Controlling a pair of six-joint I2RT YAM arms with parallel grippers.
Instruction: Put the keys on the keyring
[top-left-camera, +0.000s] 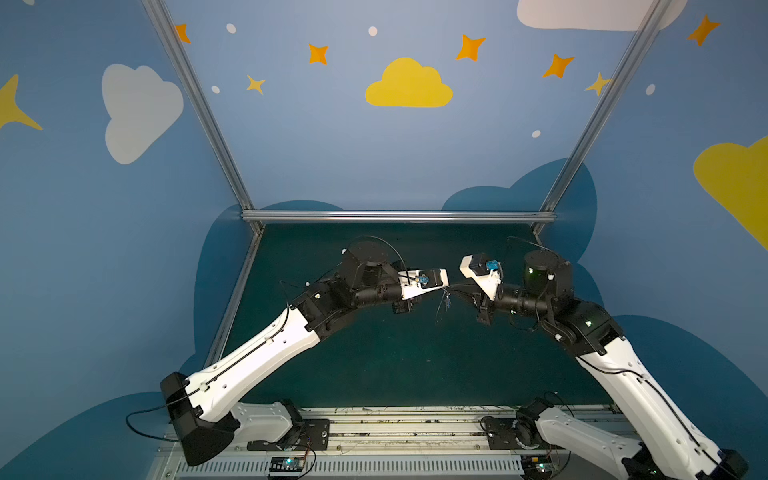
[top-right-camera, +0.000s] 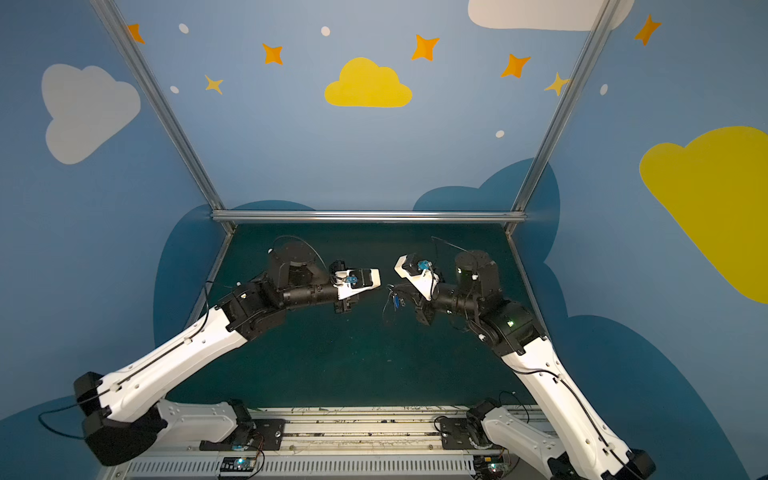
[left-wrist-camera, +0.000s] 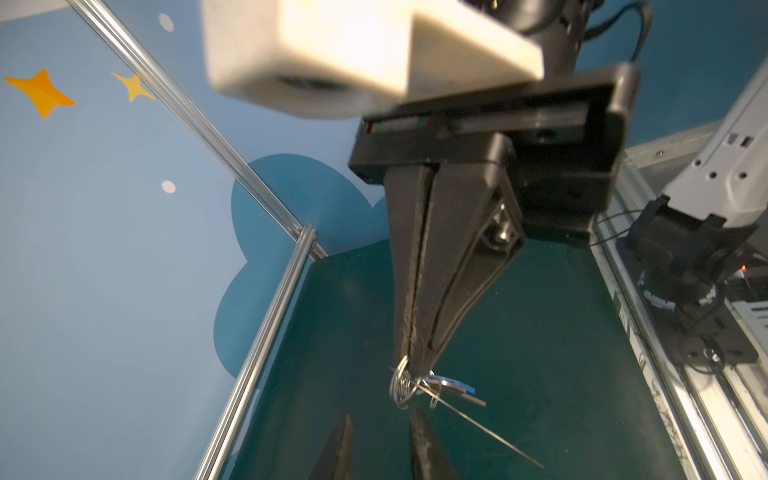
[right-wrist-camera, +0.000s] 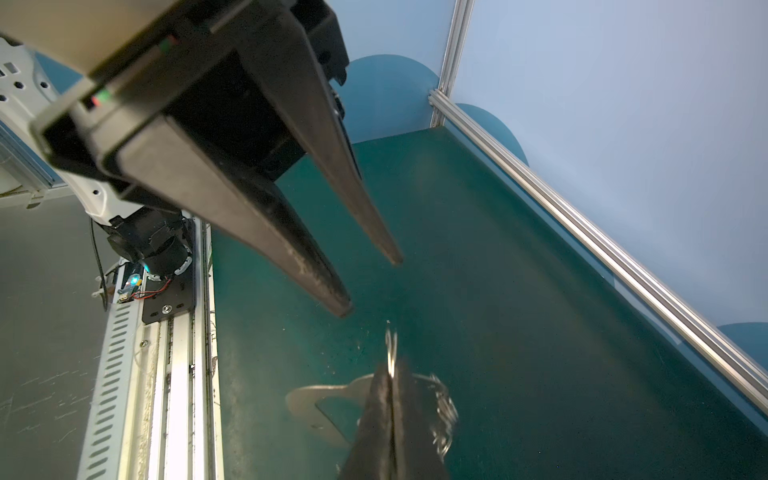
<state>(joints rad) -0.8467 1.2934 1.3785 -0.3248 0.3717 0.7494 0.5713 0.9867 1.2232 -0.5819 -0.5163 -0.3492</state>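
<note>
Right gripper (right-wrist-camera: 390, 374) has its fingers pressed together on a wire ring of the keyring (right-wrist-camera: 307, 401), and the grey slotted plate hangs just behind the fingertips, over the green mat (right-wrist-camera: 519, 270). The keys (left-wrist-camera: 451, 383), small and silver with a blue glint, dangle among the bunched wire rings just beside that grip. Left gripper (right-wrist-camera: 372, 286) points at the bunch from close by, its fingers apart and holding nothing.
</note>
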